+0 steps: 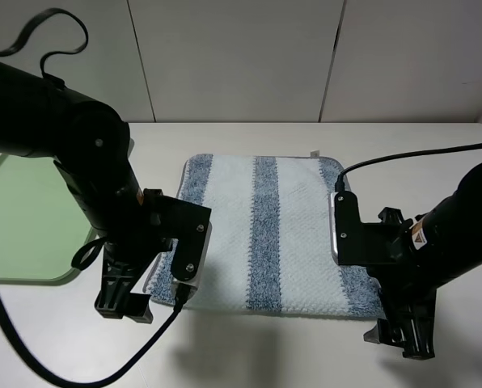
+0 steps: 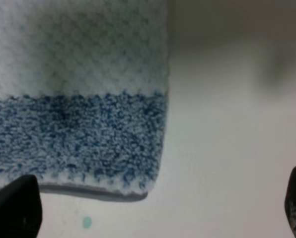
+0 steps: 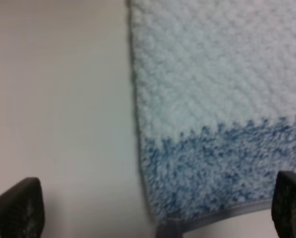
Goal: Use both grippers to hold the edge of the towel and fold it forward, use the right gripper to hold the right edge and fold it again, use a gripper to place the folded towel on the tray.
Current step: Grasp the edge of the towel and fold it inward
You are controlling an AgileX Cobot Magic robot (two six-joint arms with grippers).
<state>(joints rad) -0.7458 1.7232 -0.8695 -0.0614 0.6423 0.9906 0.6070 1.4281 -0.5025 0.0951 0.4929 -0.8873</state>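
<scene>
**Hidden and Cropped Regions at the Near Hem**

In the high view, I am seeing the left arm [image 1: 95, 145] covering the near-left corner of the towel [image 1: 257, 234] and part of the tray [image 1: 23, 218], which is also running off the left side. The right arm [image 1: 459, 234] is masking the near-right corner. A white speck [image 1: 313, 153] on the far hem is showing too small to identify. In the wrist views, frame edges are cropping fingertips [image 2: 16, 208] of the left gripper [image 2: 155, 213] and the right gripper [image 3: 155, 213]. A teal fleck [image 2: 87, 222] is blurring beyond recognition.
</scene>
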